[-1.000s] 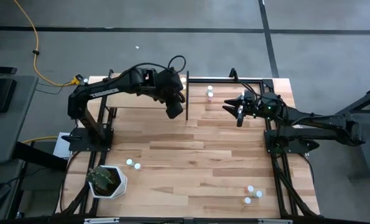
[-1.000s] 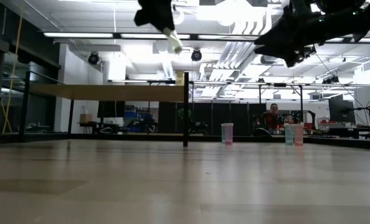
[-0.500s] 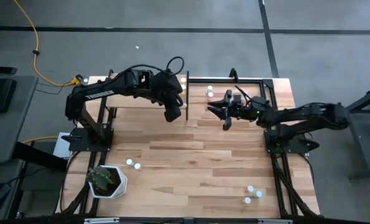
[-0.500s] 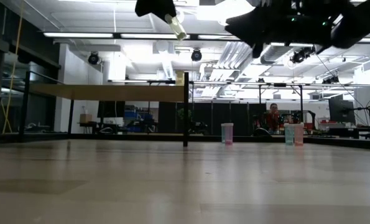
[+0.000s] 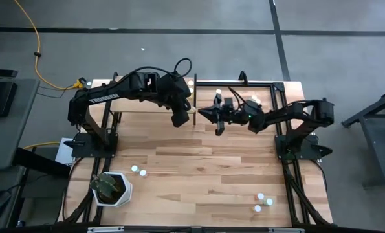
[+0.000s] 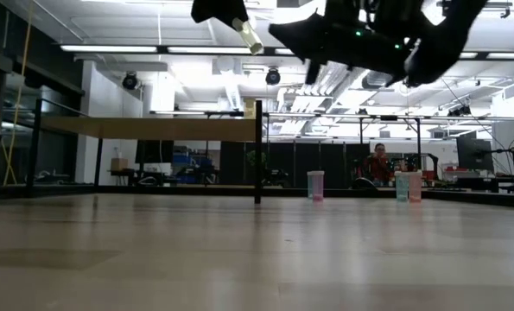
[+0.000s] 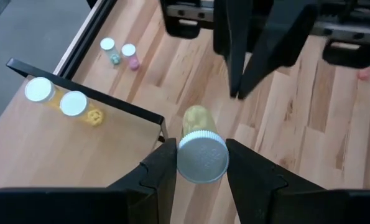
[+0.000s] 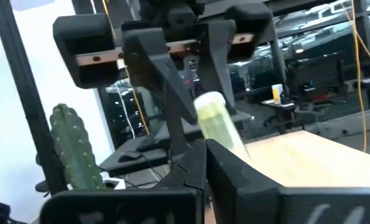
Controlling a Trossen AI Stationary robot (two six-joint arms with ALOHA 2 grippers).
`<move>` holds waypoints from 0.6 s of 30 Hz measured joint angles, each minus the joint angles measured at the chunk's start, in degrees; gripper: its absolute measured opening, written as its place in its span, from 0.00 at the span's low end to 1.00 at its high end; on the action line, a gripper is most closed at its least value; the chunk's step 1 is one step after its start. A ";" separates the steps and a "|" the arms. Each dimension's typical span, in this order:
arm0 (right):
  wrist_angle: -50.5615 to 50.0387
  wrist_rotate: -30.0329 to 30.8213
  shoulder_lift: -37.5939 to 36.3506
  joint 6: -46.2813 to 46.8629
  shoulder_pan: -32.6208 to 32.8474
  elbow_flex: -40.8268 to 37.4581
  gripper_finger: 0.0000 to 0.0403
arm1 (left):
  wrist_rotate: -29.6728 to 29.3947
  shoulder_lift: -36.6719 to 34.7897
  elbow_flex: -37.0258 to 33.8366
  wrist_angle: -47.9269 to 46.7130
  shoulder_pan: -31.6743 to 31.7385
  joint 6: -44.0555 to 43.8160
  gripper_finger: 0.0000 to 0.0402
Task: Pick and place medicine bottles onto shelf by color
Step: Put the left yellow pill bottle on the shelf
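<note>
Pinched tight in the left gripper (image 7: 200, 158): a yellow bottle (image 7: 199, 140), up high, just off the corner of the shelf (image 7: 54, 149). Cap end back toward the left wrist, bottom end poking out and down, so tilted. Right gripper (image 5: 211, 120) just beside it, fingers spread wide, aimed at the free end. Looks like a pass from left to right. Two more yellow bottles (image 7: 55, 97) on the shelf already.
</note>
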 joint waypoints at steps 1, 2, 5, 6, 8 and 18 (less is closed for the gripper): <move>-0.41 0.07 0.60 -0.17 -0.02 0.95 0.00 | 0.02 0.00 0.00 -0.01 0.01 -0.33 0.29; -0.93 0.37 0.99 -0.55 -0.07 1.54 0.00 | 0.04 0.00 0.00 -0.01 0.01 -0.36 0.29; -2.59 1.07 1.45 -1.56 -0.09 2.66 0.00 | 0.06 0.00 0.00 -0.11 -0.01 -0.36 0.29; -2.71 1.05 1.41 -1.58 -0.09 2.68 0.00 | 0.06 0.00 0.00 -0.14 -0.01 -0.34 0.29; -3.26 1.18 1.41 -2.03 -0.08 2.66 0.00 | 0.07 0.00 0.00 -0.14 -0.01 0.00 0.29; -5.68 4.35 1.36 -4.46 -0.09 2.35 0.00 | 0.06 0.00 -0.02 -0.16 0.03 0.70 0.29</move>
